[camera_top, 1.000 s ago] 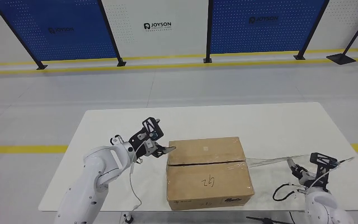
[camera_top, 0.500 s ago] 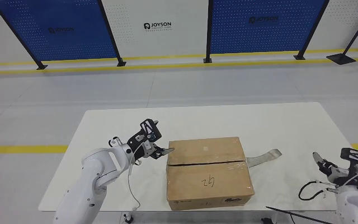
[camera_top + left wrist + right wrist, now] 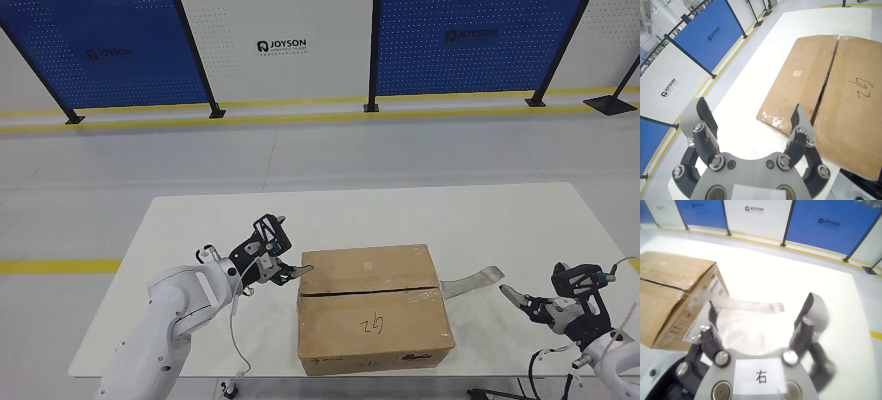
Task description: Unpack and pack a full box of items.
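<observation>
Cardboard box point(image 3: 372, 308) sits near the middle of the white table point(image 3: 200, 220), top flaps closed and meeting at a bare seam. A peeled tape strip point(image 3: 472, 281) trails from the box's right end onto the table. Left gripper point(image 3: 749, 106): fingers spread wide, holding nothing, at the box's left end by the seam. Right gripper point(image 3: 761, 300): fingers spread wide, holding nothing, near the strip's free end.

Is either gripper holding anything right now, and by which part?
Nothing is held. The left gripper is open at one end of the box; the right gripper is open, apart from the loose tape strip.
</observation>
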Controlling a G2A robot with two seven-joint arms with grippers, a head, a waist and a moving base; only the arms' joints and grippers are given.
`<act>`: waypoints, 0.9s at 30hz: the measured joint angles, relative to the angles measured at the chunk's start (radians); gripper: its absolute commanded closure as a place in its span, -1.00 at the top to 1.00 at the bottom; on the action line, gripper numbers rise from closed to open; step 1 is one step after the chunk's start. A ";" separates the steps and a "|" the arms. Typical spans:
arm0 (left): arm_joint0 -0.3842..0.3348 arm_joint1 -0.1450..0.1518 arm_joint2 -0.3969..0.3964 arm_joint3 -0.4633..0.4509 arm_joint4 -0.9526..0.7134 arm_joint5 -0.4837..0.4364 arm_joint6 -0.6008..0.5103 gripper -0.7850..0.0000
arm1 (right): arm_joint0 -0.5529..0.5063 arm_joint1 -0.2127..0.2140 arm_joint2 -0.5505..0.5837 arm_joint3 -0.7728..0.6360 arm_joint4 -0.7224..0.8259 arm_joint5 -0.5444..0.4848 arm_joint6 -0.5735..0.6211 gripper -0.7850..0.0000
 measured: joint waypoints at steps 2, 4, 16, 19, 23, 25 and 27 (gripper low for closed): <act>0.000 0.000 0.000 0.000 0.000 0.000 0.000 1.00 | 0.000 0.000 0.000 0.000 0.001 0.000 0.000 1.00; 0.000 0.000 0.000 0.000 0.000 0.000 0.000 1.00 | 0.004 0.000 -0.003 -0.005 0.006 -0.001 -0.006 1.00; 0.059 0.008 -0.087 0.016 0.088 0.121 -0.010 1.00 | 0.071 0.008 -0.132 0.082 0.815 0.057 0.402 1.00; 0.077 0.012 -0.123 0.021 0.087 0.120 -0.008 1.00 | 0.089 0.012 -0.151 0.106 1.004 0.098 0.526 1.00; 0.094 0.015 -0.152 0.017 0.083 0.114 -0.009 1.00 | 0.101 0.016 -0.172 0.109 1.168 0.130 0.595 1.00; 0.097 0.016 -0.154 0.015 0.083 0.111 -0.012 1.00 | 0.103 0.018 -0.176 0.105 1.156 0.123 0.614 1.00; 0.097 0.016 -0.154 0.015 0.084 0.111 -0.013 1.00 | 0.103 0.018 -0.176 0.105 1.136 0.122 0.614 1.00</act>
